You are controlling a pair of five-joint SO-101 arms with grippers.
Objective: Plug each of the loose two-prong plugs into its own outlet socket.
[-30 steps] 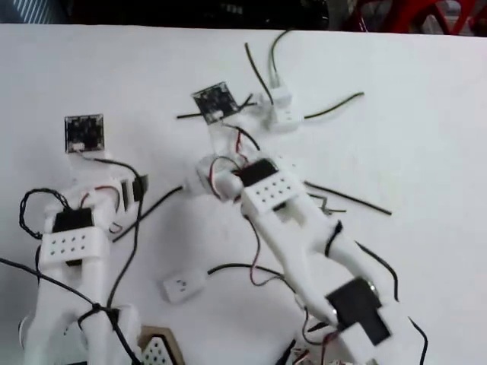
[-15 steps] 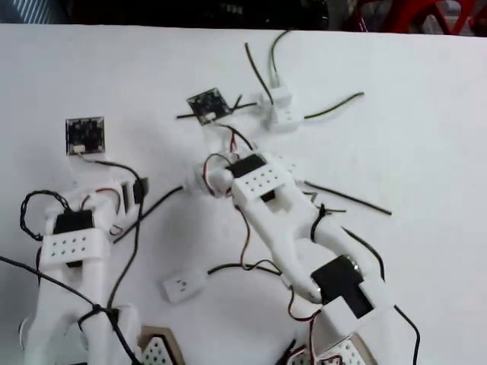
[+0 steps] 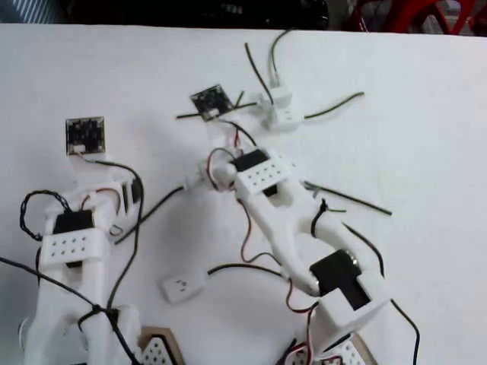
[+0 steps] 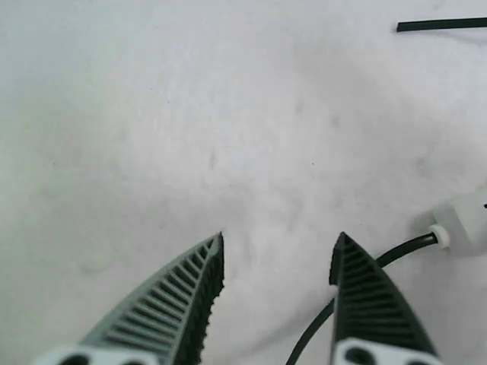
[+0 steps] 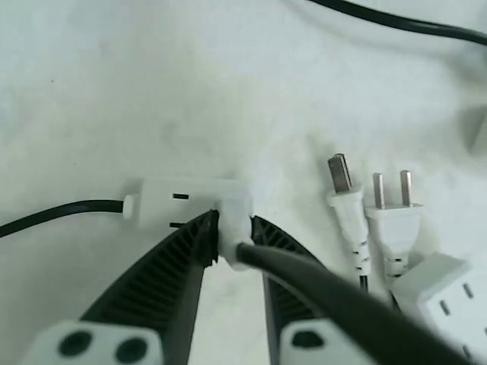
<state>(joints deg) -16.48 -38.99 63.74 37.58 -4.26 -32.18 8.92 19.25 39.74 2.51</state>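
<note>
Two loose two-prong plugs (image 5: 344,199) lie side by side on the table (image 5: 114,91), prongs bare, just beside a spare outlet socket (image 5: 445,296) — neither seated yet. Right gripper (image 5: 233,224) has its jaws pinched on a third white plug (image 5: 234,214), which butts against the end of an inline socket (image 5: 179,204); can't tell if the prongs are fully in. Left gripper (image 4: 278,247) hangs w/ jaws spread over bare table, holding nothing. Risk, I'd judge: nothing braces the inline socket, so a push may just slide it away — or tilt the plug & bend a prong.
</note>
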